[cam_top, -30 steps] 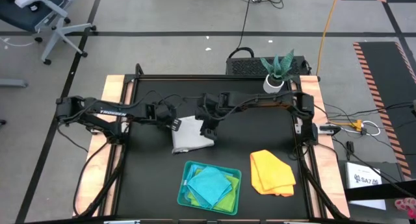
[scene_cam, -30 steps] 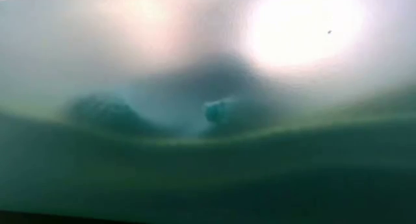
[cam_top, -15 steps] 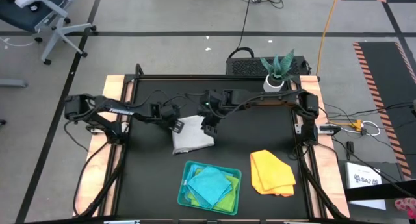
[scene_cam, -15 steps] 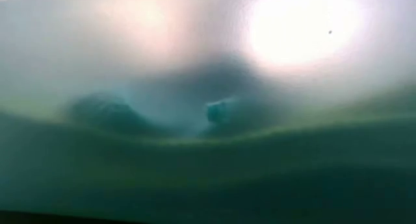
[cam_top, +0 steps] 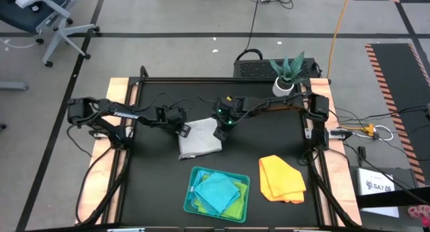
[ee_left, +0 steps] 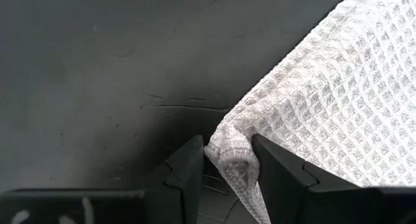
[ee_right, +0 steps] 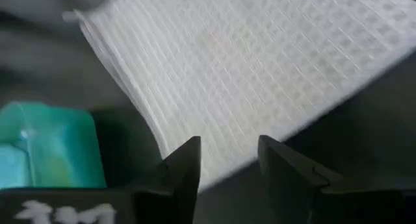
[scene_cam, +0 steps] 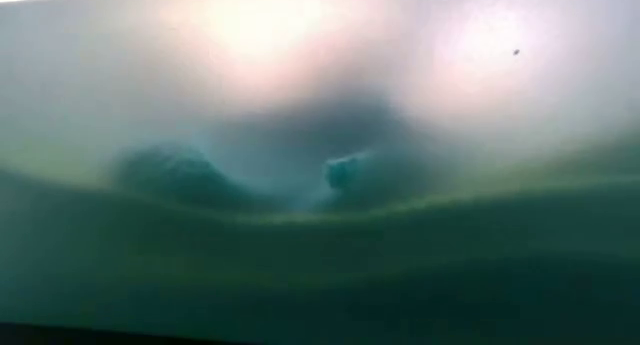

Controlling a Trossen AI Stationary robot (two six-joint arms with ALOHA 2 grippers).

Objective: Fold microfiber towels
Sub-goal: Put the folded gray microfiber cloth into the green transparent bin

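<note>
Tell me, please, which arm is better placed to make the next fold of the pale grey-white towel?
Probably the left. The left gripper is part open around a corner of the grey-white towel, so it could carry that corner across. The right gripper is open above the towel, holding nothing.

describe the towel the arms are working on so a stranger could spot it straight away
On the black table, look toward the far middle, between the two grippers. There lies the pale grey-white towel, folded, its corner between the left gripper's part-open fingers. It alone is waffle-textured and colourless; the others are yellow-orange or turquoise and green.
</note>
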